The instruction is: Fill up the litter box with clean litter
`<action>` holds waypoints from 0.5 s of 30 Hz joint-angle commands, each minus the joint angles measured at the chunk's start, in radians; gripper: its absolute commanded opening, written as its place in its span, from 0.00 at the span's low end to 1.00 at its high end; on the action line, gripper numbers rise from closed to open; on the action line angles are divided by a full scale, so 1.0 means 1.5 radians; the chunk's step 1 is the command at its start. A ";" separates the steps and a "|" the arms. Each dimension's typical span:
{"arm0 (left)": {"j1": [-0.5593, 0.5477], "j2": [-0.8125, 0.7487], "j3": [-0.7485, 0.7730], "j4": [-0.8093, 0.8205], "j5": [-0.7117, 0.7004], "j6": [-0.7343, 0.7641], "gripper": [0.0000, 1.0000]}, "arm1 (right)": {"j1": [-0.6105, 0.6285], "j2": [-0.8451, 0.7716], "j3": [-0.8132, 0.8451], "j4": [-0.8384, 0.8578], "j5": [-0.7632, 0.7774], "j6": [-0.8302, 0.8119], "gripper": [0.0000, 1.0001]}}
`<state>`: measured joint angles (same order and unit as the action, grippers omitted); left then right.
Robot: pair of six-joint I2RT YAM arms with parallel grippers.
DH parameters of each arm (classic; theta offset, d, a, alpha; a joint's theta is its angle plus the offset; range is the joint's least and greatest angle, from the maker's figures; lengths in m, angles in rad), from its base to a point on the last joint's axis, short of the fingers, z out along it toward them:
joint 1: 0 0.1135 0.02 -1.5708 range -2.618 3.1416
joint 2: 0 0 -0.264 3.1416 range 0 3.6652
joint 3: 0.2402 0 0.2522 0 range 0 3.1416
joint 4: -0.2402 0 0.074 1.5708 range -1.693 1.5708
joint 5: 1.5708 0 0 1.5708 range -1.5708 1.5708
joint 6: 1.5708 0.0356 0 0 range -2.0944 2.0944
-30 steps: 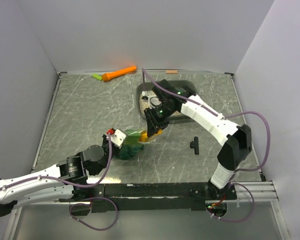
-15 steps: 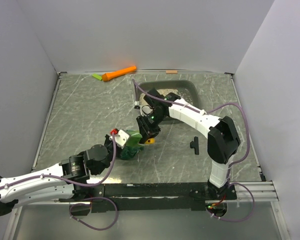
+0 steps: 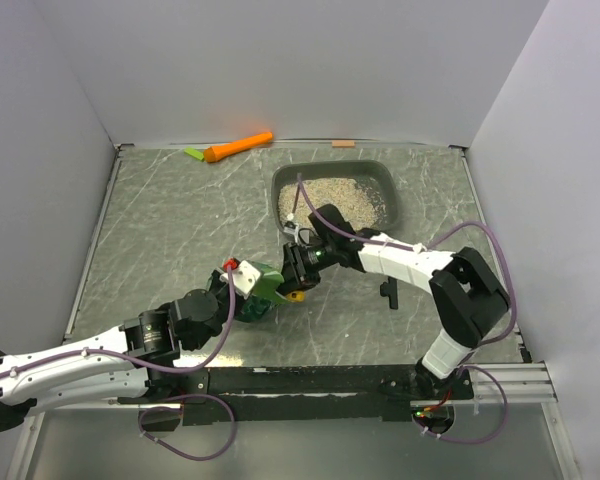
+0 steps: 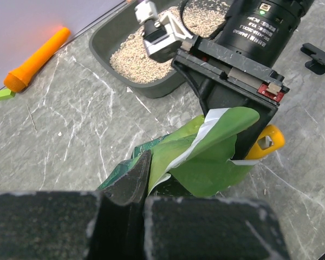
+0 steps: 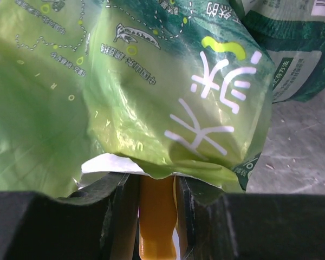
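Note:
The dark grey litter box (image 3: 378, 176) stands at the back right with a layer of beige clean litter (image 3: 335, 200) in it; both also show in the left wrist view, the box (image 4: 105, 39) and the litter (image 4: 132, 54). My left gripper (image 3: 246, 300) is shut on the edge of a crinkled green bag (image 3: 266, 284) in mid-table; its dark finger (image 4: 131, 179) pinches the bag (image 4: 206, 157). My right gripper (image 3: 298, 274) is shut on the yellow scoop (image 3: 296, 294), its handle (image 5: 157, 227) between the fingers, pushed into the bag's mouth (image 5: 151, 92). The scoop's bowl is hidden inside the bag.
An orange carrot-shaped toy (image 3: 238, 147) with a green tip lies against the back wall, left of the box. A small black part (image 3: 388, 290) lies on the marble top to the right of my right gripper. Grey walls close three sides.
My right gripper has moved lower at the bag's mouth with the scoop in it. The box and its litter now show in full. The left arm holds the bag.

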<state>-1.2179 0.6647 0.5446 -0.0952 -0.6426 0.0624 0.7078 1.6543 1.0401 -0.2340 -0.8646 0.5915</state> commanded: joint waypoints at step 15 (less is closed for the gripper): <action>-0.005 -0.005 0.008 0.028 -0.004 -0.002 0.01 | -0.025 -0.233 -0.227 0.381 -0.065 0.194 0.00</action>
<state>-1.2190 0.6518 0.5446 -0.0948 -0.6441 0.0647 0.6796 1.4368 0.7231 0.2260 -0.8818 0.8566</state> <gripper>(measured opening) 0.019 0.343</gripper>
